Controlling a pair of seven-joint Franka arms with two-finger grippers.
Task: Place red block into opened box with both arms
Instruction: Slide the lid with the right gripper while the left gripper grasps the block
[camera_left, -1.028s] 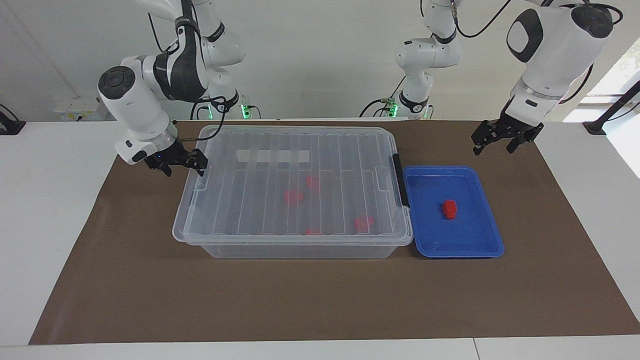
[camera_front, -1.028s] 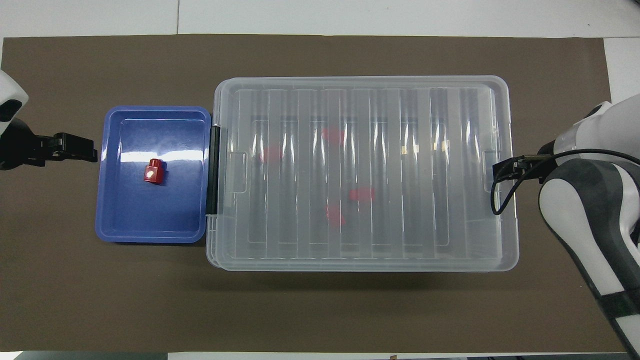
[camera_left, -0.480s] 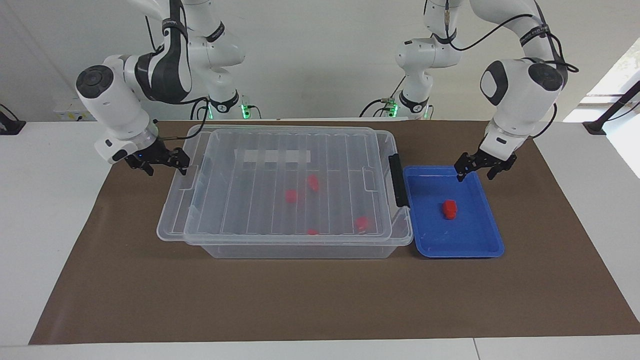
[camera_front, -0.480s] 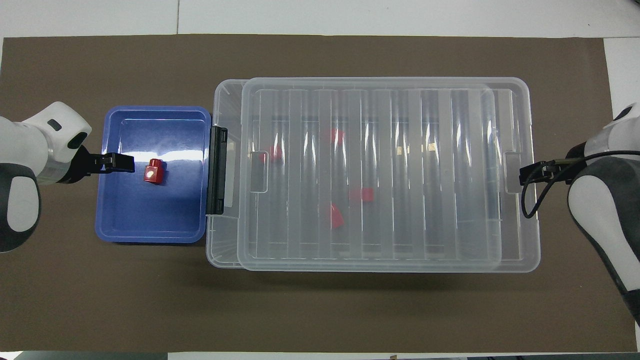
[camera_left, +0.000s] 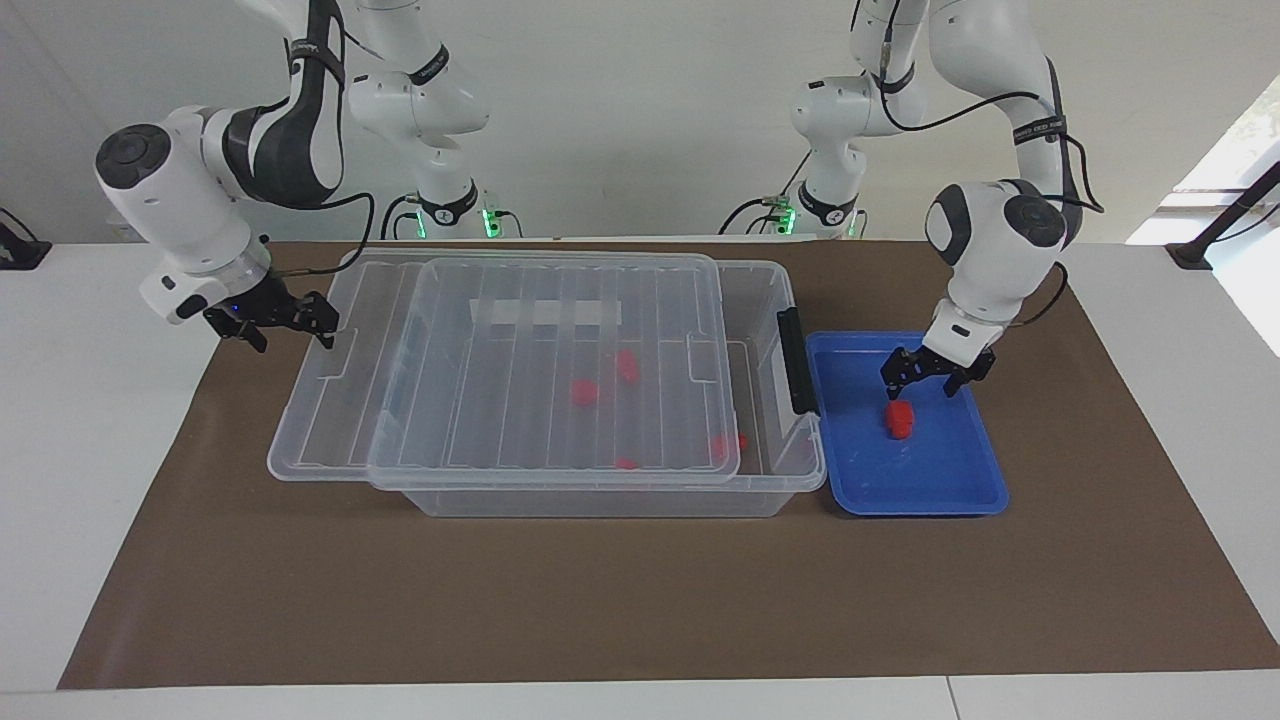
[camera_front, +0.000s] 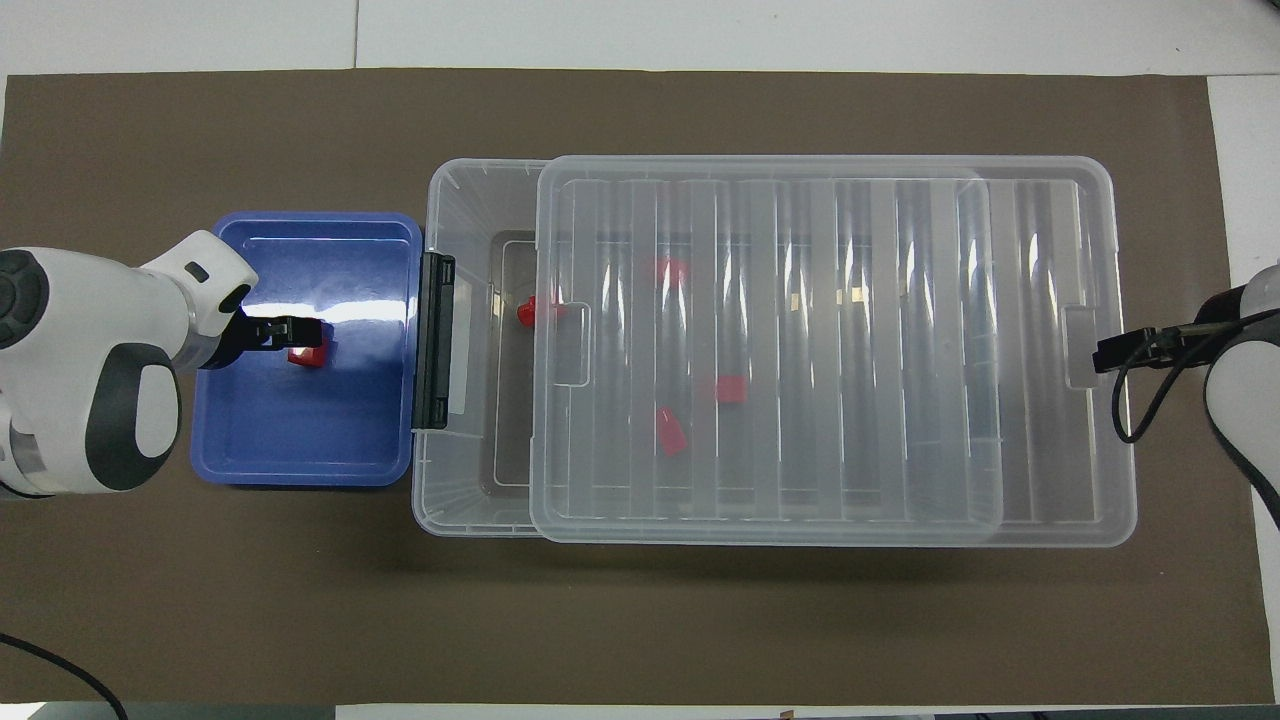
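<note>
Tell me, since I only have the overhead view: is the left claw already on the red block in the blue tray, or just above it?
Observer: Just above it. In the facing view the left claw hangs open over the red block, and a small gap shows under its tips.
Operator: Is the right claw above the lid?
Observer: Yes. The tips of the right claw are over the overhanging end of the lid, at its edge. I cannot tell whether they touch.
Operator: Does that end sag to the table?
Observer: No. It hangs clear of the brown mat, while the rest of the lid lies on the box.
</note>
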